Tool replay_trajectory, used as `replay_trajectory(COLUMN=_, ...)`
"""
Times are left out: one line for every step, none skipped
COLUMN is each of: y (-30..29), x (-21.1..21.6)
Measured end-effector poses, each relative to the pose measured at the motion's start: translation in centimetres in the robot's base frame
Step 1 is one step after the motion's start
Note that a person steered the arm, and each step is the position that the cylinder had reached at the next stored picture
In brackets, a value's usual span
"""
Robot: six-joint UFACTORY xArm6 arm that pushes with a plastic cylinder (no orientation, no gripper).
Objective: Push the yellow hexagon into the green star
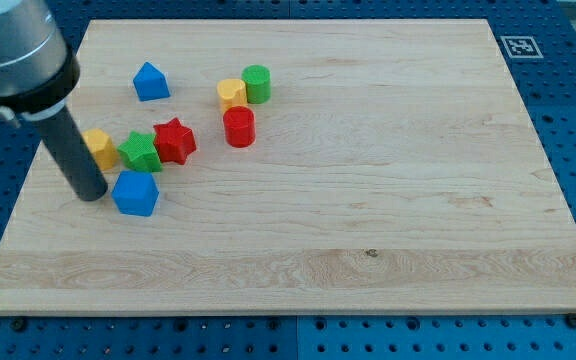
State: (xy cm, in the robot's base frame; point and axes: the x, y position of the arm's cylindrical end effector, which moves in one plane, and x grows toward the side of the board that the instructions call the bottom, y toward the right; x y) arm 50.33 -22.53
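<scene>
The yellow hexagon point(99, 146) lies at the board's left, touching the left side of the green star point(141, 152). The red star point(175, 140) touches the green star's right side. My tip point(91, 192) rests on the board just below and left of the yellow hexagon, close to the left side of a blue block point(135, 193). The rod partly hides the hexagon's left edge.
A blue house-shaped block point(150, 82) sits at the view's upper left. A yellow block point(232, 95), a green cylinder point(257, 83) and a red cylinder point(239, 127) cluster near the top middle. The wooden board point(368, 200) ends close to my tip at the left edge.
</scene>
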Motion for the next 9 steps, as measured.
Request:
replay_trajectory(y=-5.5, x=-0.5)
replay_trajectory(y=-7.9, x=-2.5)
replay_trajectory(y=-5.8, x=-4.8)
replay_trajectory(y=-3.0, x=-7.3)
replay_trajectory(y=-2.0, x=-7.4)
replay_trajectory(y=-1.8, x=-7.4)
replay_trajectory(y=0.6, x=-7.3)
replay_trajectory(y=1.2, x=-6.1)
replay_trajectory(y=-0.9, x=-6.2)
